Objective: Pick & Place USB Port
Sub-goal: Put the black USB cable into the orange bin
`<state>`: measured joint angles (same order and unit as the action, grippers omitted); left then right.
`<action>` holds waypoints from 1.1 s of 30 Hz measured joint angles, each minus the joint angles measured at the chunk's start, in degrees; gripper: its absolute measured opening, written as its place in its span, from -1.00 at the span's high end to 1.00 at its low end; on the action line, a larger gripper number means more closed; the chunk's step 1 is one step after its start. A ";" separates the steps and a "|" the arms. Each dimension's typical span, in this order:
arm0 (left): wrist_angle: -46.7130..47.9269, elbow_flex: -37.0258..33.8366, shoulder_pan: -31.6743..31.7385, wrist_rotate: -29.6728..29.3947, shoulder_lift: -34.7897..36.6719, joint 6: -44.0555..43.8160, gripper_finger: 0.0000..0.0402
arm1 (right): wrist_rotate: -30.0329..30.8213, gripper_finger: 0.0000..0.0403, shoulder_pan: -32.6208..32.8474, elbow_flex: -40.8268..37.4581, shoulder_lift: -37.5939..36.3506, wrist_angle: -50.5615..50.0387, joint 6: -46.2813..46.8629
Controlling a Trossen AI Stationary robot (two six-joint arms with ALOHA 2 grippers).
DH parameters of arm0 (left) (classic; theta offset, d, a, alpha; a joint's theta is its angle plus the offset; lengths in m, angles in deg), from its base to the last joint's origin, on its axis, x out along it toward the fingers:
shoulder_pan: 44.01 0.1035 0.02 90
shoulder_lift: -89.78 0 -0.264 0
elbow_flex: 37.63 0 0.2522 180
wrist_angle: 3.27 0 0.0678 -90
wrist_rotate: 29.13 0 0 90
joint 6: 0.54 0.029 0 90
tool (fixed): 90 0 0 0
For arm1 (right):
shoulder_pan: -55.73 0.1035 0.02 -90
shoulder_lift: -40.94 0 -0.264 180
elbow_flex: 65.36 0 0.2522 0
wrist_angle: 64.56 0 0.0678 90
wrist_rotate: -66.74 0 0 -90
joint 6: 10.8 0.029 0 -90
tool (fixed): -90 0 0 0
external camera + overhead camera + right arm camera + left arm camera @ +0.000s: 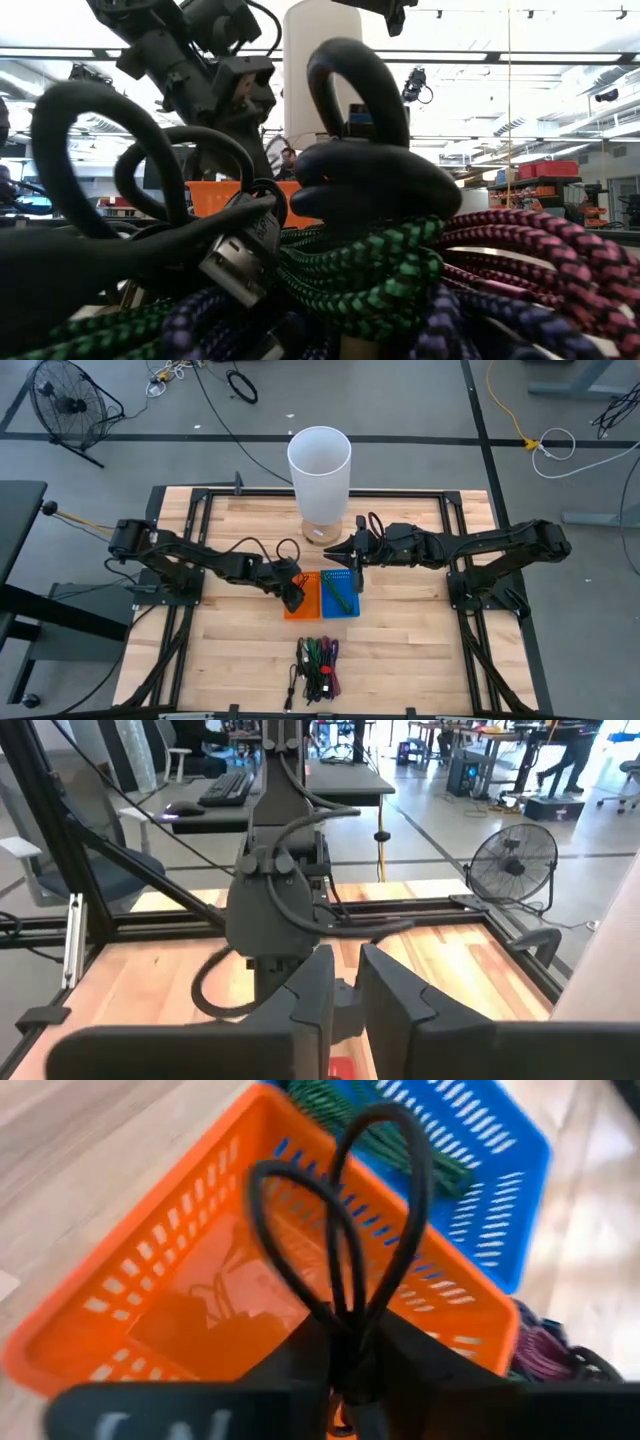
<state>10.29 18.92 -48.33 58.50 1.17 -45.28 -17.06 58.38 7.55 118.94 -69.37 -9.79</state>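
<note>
left gripper (292, 596) poised over the orange basket (303, 607) near the table's middle, fingers pinching a looped black usb cable (345, 1250), held above the tray ready for release into it; blue basket (341, 593) touching alongside, already holding a green cable (338, 590), so apparently sorted by colour; right gripper (350, 550) waiting above the blue basket's far end, fingers narrow, nothing between them; remaining cable pile (318, 668) at the table's near edge, awaiting picking.

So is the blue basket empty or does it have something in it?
Not empty: the blue basket holds a green braided cable, also visible in the left wrist view.
</note>
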 joint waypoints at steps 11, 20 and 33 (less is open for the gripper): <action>-2.79 0.00 1.79 0.09 -0.27 2.03 0.03 | 0.00 0.74 0.00 0.00 0.00 -0.09 -0.02; -3.93 0.02 2.74 14.95 2.41 5.41 0.07 | 0.87 0.74 0.00 0.00 0.00 -1.10 -0.07; 0.29 0.02 -18.37 7.35 6.35 7.97 0.15 | 0.87 0.74 -1.11 0.00 0.02 -2.74 1.57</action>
<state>10.58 18.94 -66.71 65.85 7.53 -37.31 -16.19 57.27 7.55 118.96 -72.11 -8.21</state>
